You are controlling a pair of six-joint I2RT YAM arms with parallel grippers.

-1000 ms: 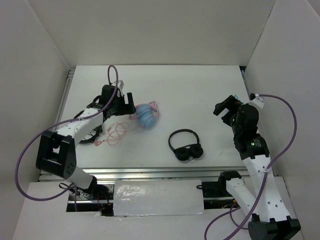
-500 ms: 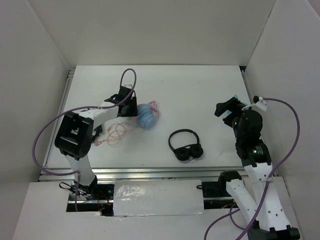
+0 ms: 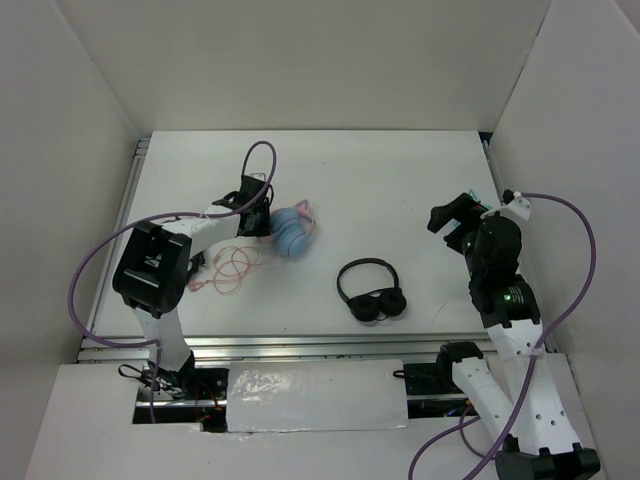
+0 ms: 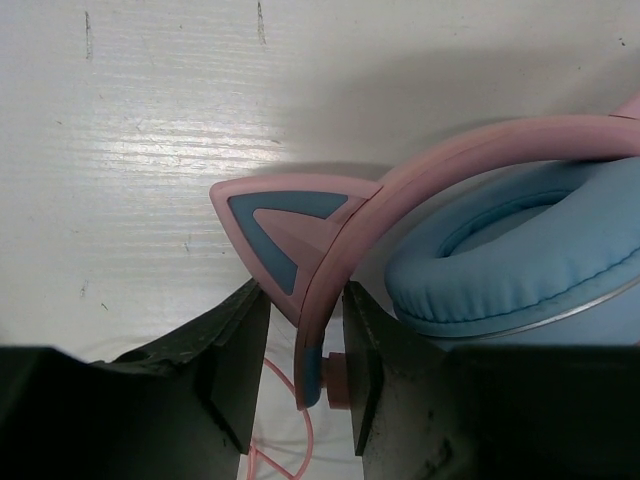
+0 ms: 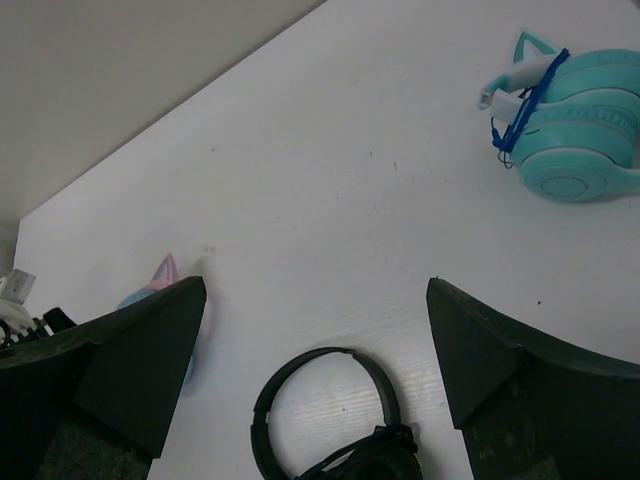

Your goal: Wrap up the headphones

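Observation:
The headphones [image 3: 292, 232] lie left of the table's middle, folded, with light blue ear cups and a pink band [image 4: 420, 170]. Their thin pink cable [image 3: 232, 265] sprawls in loose loops to the left. My left gripper [image 3: 262, 218] is at their left side. In the left wrist view its jaws [image 4: 303, 290] have closed in on the band's end just below the cat ear [image 4: 290, 225]; one pad meets the pink hinge stub, the other the ear's edge. My right gripper [image 3: 450, 215] hangs open at the right, holding nothing [image 5: 316, 285].
Plain black headphones [image 3: 372, 290] lie in front of the middle, below my right gripper in its wrist view [image 5: 330, 420]. A teal cat-ear pair [image 5: 570, 130] sits at the far right. White walls enclose the table on three sides.
My left gripper has come down at the headphones' left side, and its jaws have narrowed from wide open onto the pink band. The right arm has barely shifted.

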